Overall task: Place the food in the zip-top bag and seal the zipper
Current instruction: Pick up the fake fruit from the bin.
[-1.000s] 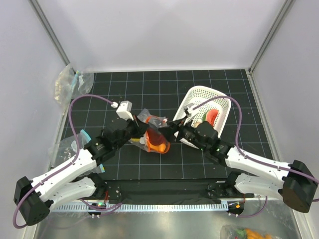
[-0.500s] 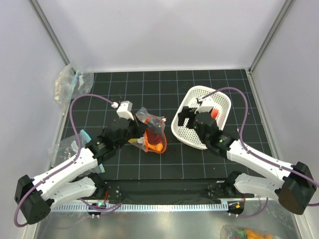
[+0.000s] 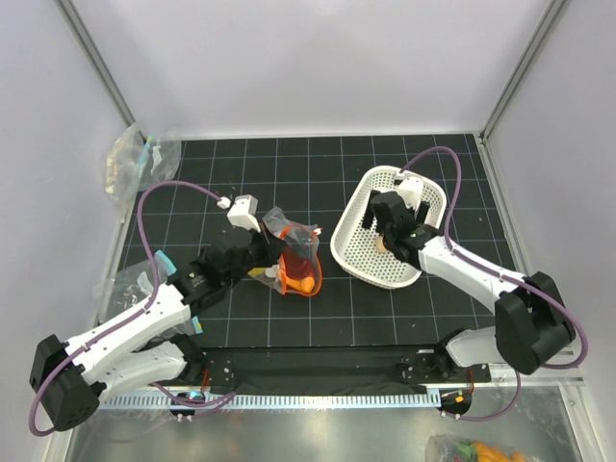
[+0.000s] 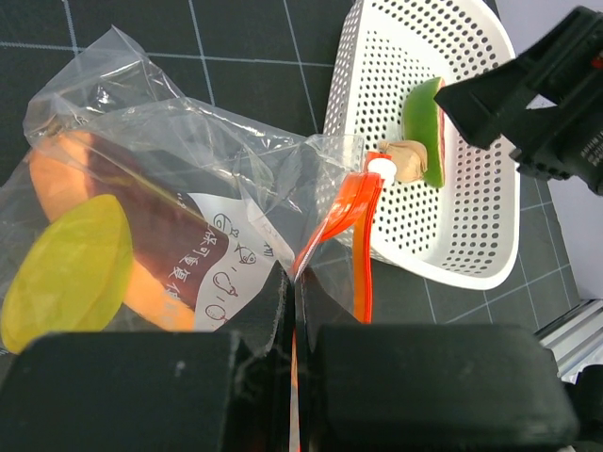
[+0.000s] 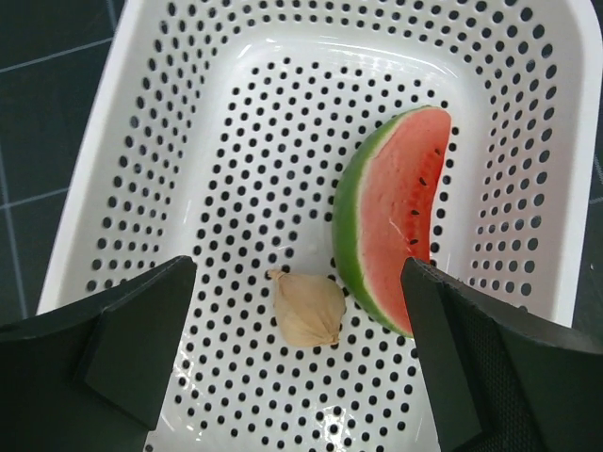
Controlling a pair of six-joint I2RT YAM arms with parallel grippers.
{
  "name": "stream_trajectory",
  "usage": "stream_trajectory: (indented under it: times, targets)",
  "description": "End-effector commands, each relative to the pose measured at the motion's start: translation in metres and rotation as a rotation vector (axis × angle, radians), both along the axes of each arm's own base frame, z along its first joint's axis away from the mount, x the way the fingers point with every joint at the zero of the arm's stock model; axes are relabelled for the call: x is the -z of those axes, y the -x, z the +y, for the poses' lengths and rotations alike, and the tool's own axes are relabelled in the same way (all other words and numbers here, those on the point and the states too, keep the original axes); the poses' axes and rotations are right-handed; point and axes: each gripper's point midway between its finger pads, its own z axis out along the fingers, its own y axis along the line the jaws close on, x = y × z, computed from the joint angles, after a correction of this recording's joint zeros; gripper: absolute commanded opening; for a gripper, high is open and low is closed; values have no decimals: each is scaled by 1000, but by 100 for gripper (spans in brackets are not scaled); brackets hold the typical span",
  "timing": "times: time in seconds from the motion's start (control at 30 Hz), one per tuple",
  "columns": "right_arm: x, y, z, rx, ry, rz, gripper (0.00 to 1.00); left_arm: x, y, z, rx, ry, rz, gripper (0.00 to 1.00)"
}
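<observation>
The left end effector (image 4: 294, 311) pinches the zip-top bag (image 3: 298, 260) at mid-frame. The right end effector (image 5: 297, 266) hangs spread wide over the white basket (image 5: 104, 169) that holds the watermelon slice (image 5: 400, 217) and garlic bulb (image 5: 306, 309).

Your left arm (image 3: 144, 318) extended low toward centre, left gripper (image 4: 294, 325) clamped, jaws pressed flat together. Your right arm (image 3: 472, 274) bent sharply at the elbow, wrist apparently pitched downward. Right gripper (image 5: 297, 268) hung with fingers (image 5: 122, 348) spread wide.
</observation>
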Motion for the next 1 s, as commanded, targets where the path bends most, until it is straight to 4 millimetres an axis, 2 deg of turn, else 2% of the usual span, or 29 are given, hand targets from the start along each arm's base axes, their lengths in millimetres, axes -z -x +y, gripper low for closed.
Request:
stream_trajectory:
  times: [0.0,0.2,0.27,0.47,0.57,0.77,0.83,0.87,0.97]
  targets:
    - [-6,-13,-9,87,-17,-10,100,-24,-6,-6,-1,35,-45,0]
    - [10,-23,-30,180,-10,27,100,-22,-6,-6,0,32,-41,0]
    - [19,-24,-45,234,-8,47,100,-23,-6,-6,2,32,-43,0]
    - [54,-31,-59,294,-74,150,99,-22,-6,-8,5,34,-38,0]
    - [75,-35,-55,270,-127,205,96,-21,-6,-9,7,34,-33,0]
    - [85,-38,-55,266,-135,242,88,-19,-4,-15,32,44,-18,0]
    - [85,-36,-55,259,-143,234,78,-18,-5,-15,32,40,-15,0]
    - [84,-37,-54,256,-150,227,67,-18,-4,-15,34,39,-16,0]
    - [74,-37,-54,251,-166,194,49,-19,-3,-16,42,46,-12,0]
